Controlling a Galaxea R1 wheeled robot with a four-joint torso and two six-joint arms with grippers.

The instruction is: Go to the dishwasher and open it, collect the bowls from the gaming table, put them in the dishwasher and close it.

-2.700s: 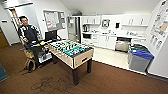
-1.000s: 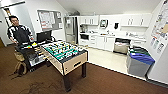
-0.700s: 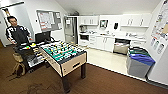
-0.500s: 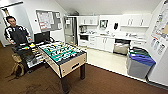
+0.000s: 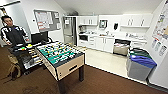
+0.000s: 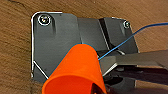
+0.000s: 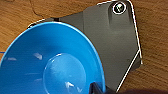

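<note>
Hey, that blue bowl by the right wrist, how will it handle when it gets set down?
The blue bowl looks glossy and smooth, so probably slippery. Its thin wall suggests light, stiff plastic. A flat circle at its bottom means it should likely sit steady, not roll.

**No wording legible anywhere**

Papers cover the notice board [image 5: 46, 20] behind the person, and posters [image 5: 161, 32] hang on the right-hand wall, yet every line on them blurs past reading. The bins [image 5: 138, 63] show no readable label either.
</note>
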